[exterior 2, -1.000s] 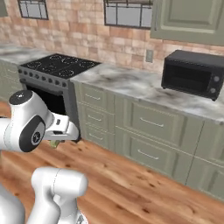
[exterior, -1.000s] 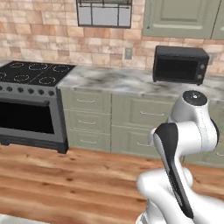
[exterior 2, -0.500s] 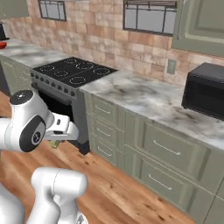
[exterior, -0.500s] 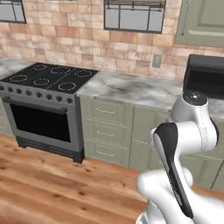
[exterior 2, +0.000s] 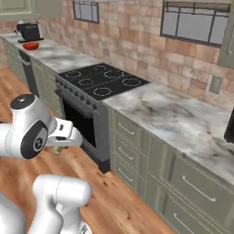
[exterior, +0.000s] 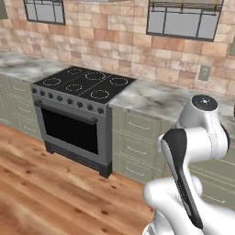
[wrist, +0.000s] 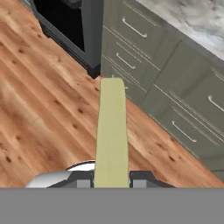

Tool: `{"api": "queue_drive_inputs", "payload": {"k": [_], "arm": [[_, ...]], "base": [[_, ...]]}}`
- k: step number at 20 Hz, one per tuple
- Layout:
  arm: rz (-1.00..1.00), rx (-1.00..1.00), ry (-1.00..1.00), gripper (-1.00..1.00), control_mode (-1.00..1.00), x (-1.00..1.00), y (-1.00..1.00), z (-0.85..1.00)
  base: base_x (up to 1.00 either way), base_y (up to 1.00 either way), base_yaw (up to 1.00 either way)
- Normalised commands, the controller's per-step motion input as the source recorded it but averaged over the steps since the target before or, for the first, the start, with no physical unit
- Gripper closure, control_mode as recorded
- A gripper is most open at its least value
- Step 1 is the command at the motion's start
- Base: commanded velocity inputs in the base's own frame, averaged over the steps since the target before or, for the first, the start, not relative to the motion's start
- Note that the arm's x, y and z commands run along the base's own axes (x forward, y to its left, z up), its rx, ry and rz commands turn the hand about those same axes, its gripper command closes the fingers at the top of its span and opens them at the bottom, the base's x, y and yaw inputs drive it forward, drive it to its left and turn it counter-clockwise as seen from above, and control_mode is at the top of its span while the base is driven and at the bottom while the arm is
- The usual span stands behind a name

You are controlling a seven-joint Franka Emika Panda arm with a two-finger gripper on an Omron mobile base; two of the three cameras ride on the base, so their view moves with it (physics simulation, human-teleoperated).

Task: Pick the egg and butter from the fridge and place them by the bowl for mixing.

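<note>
Since a second ago the views are shifted leftward by the base; the stove [exterior: 80, 110] is now centred. The butter [wrist: 112, 131] is kept clamped in the tool [wrist: 112, 180], pointing ahead over the wooden floor [wrist: 39, 109].

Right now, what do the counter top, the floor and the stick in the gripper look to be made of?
Counter top: polished marble-like stone, grey-white veining. Floor: varnished wood planks, with grain and knots. Butter held in the shut gripper: pale yellow, matte, smooth, probably soft; the render leaves that open.
</note>
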Motion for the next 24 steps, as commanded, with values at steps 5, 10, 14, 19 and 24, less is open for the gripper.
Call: {"api": "queue_drive_inputs", "payload": {"k": [5, 10, 14, 19, 24], "arm": [[0.00, 0.00, 0.00, 1.00, 1.00, 0.00, 0.00, 0.00], [0.00, 0.00, 0.00, 1.00, 1.00, 0.00, 0.00, 0.00], [0.00, 0.00, 0.00, 1.00, 1.00, 0.00, 0.00, 0.00], [0.00, 0.00, 0.00, 1.00, 1.00, 0.00, 0.00, 0.00], [0.00, 0.00, 0.00, 1.00, 1.00, 0.00, 0.00, 0.00]], "base": [[0.61, 0.11, 0.43], [0.51, 0.14, 0.49], [0.60, 0.22, 0.39], [0.74, 0.30, 0.20], [0.88, 0.31, 0.05]]}}
